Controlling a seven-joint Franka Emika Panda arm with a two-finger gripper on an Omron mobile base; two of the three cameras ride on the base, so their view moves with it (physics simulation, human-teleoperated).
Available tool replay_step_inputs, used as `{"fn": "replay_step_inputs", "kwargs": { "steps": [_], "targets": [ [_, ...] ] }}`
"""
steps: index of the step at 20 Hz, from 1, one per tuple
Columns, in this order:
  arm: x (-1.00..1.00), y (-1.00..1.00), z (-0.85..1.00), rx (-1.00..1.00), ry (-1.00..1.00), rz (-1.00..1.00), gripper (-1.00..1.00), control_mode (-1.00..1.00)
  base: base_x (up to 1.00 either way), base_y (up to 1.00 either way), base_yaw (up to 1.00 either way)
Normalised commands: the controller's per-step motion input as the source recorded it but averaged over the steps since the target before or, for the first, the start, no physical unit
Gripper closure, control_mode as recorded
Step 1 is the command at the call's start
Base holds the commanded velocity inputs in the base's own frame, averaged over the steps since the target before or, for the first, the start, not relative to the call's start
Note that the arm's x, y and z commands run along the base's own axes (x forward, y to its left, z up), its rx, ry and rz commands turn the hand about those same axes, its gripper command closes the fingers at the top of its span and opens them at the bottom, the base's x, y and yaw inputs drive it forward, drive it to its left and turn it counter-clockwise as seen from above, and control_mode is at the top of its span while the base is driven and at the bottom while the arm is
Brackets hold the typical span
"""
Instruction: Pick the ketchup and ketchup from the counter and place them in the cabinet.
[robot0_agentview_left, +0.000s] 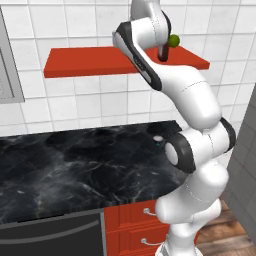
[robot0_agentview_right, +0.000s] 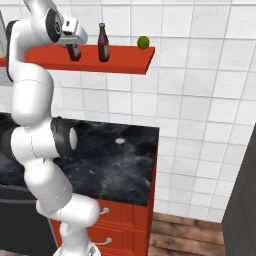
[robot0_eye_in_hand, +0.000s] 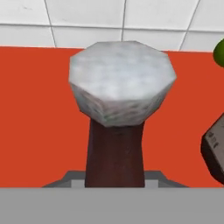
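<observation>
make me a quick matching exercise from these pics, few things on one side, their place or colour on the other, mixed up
Things:
1. ketchup in the gripper
2. second ketchup
3. green ball
4. counter

Descriptions:
A. black with thin white veins
B. near the shelf's right end
C. held at the neck, over the shelf
D. standing free on the shelf

Pairs: 1-C, 2-D, 3-B, 4-A

Arm (robot0_agentview_left: 190, 100) reaches up to the red cabinet (robot0_agentview_left: 85, 61) shelf, a dark ketchup (robot0_agentview_left: 163, 52) bottle partly hidden behind its wrist, green ball (robot0_agentview_left: 174, 40) just beside; black counter (robot0_agentview_left: 75, 165) below.
</observation>
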Motion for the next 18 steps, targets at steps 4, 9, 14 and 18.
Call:
{"fn": "replay_step_inputs", "kwargs": {
  "steps": [4, 9, 14, 18],
  "targets": [
    [0.39, 0.0, -0.26, -0.03, 0.0, 0.08, 1.0, -1.0, 0.0, 0.0, 0.0],
    [0.41, 0.0, -0.37, -0.03, 0.0, 0.07, -1.0, -1.0, 0.0, 0.0, 0.0],
    [0.25, 0.0, -0.4, -0.04, 0.0, 0.06, -1.0, -1.0, 0.0, 0.0, 0.0],
    [0.19, 0.0, -0.36, -0.04, 0.0, 0.06, -1.0, -1.0, 0.0, 0.0, 0.0]
  ]
}}
